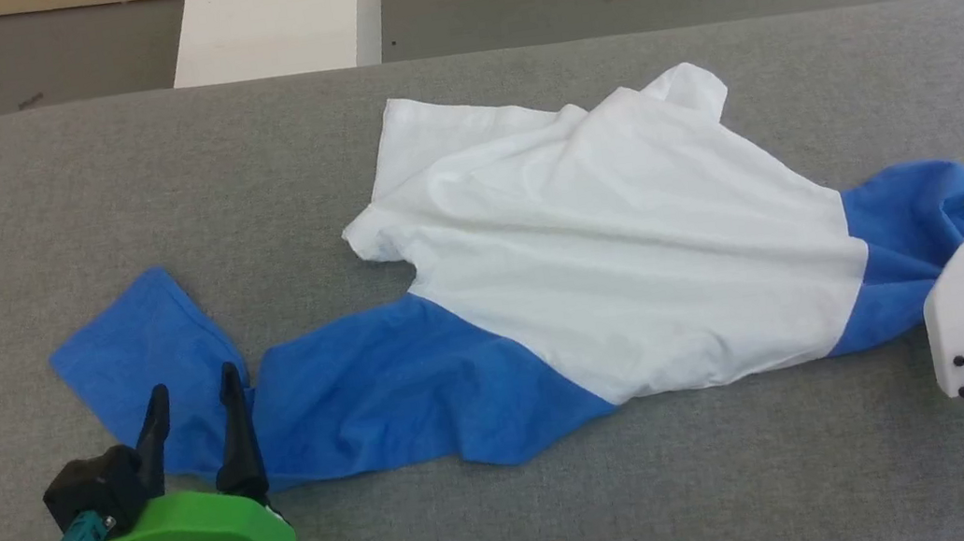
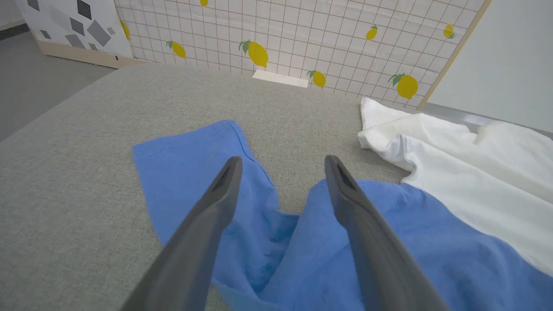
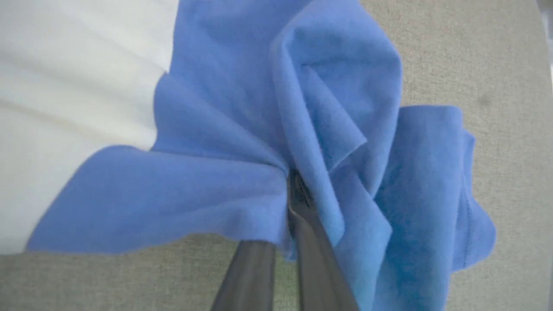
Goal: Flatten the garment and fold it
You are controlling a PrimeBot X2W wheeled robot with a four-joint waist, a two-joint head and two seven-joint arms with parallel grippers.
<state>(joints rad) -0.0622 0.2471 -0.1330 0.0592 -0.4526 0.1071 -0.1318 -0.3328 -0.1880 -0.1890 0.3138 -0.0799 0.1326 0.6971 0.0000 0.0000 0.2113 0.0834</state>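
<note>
Right gripper (image 3: pixel 294 190) clamps the garment (image 1: pixel 622 260) by one blue sleeve; left gripper (image 1: pixel 193 383) gapes over the other. Sleeves run left-right, white body pointing away.

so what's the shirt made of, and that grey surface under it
The garment looks like thin, soft knit cloth, likely cotton jersey: matte, draping in loose folds. The table top seems covered in grey woven fabric, with a fine speckled weave and no shine; what's beneath can't be told.
</note>
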